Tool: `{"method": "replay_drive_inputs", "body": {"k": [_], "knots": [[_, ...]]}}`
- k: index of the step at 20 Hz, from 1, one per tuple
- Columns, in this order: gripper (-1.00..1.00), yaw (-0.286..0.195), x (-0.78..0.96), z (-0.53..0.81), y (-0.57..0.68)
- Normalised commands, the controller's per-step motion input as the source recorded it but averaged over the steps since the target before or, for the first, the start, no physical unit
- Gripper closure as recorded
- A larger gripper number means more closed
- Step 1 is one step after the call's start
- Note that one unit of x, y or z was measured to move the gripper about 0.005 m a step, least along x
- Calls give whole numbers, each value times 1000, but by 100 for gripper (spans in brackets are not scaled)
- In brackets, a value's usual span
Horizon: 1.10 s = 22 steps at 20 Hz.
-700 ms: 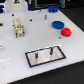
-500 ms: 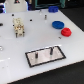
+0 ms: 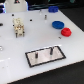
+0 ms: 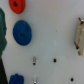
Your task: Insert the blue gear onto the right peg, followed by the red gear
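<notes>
Round flat blue gear [image 3: 57, 23] lying on the white table at the exterior view's far right, smaller red gear [image 3: 66, 32] flat just beside it, nearer and rightward

Visible part: arm [image 3: 18, 2], cropped by the frame edge at 11 o'clock in the exterior view.
Housing colour: white, smooth, rounded.
Dark detail: small blackish patch on the white shell.
Cables, screws, markings: too blurred to tell.
Wrist view: no body part identifiable.
</notes>
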Motion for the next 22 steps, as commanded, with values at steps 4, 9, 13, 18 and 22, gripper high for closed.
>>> {"method": "replay_drive_inputs", "body": {"k": [4,9,13,18,22], "knots": [[-100,0,-369,-212,673],[-100,0,-360,-310,635],[-100,0,-320,-426,501],[-100,0,-330,-501,345],[-100,0,-352,-574,86]]}}
